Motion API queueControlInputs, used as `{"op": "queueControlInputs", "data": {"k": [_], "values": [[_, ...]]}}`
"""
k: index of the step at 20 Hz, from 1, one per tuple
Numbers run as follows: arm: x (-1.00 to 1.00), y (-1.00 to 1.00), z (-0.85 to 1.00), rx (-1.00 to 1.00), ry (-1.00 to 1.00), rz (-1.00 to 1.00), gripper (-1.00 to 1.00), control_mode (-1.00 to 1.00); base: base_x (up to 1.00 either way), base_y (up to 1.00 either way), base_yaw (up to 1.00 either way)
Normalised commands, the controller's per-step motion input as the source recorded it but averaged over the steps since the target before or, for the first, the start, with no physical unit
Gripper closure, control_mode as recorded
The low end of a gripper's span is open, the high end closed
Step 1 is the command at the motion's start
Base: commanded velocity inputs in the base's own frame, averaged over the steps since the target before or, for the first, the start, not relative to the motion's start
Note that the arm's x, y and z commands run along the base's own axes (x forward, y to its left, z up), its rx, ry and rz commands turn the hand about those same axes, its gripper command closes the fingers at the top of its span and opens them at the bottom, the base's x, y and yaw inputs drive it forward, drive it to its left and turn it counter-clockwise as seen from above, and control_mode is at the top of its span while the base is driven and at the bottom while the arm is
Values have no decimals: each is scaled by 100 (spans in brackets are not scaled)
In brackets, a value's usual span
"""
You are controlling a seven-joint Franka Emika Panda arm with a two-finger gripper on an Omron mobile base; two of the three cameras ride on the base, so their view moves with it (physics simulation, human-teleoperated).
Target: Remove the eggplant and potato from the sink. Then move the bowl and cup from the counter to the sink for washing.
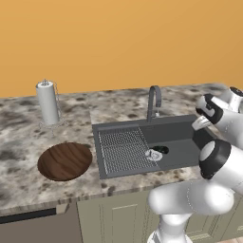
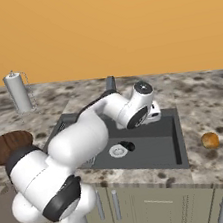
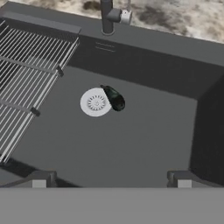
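The tool (image 3: 112,181) is held spread wide above the sink (image 3: 144,144), nothing pinched between its two dark tips; the basin beneath it is a dark grey, matt, flat-floored rectangle with steep walls. Ahead of the tool the eggplant (image 3: 114,98) is seen, a small, glossy, nearly black teardrop, its side touching the round silver drain (image 3: 95,102); smooth bare floor lies between the tips and the eggplant, and more to its right as far as the basin wall. To the tool's left a ribbed wire grid (image 3: 26,83) of thin pale bars is set over part of the basin; beyond the eggplant, at the far rim, the grey faucet (image 3: 107,17) is rooted. The potato (image 2: 210,140), a rounded orange-tan lump, is laid on the speckled granite-look bench (image 2: 208,99), outside the basin and well apart from its edge. The bowl (image 1: 65,161), wide, shallow and dark brown with streaky wood grain, is rested on the bench beyond the grid side, close to the front edge; a paper towel roll (image 1: 48,102) is stood upright behind it.
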Motion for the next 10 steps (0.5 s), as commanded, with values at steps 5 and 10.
{"op": "queueControlInputs", "data": {"k": [5,10], "values": [[13,6,-19,0,0,8,-100,-100,0,0,0],[11,14,-16,0,0,8,-100,-100,0,0,0]]}}
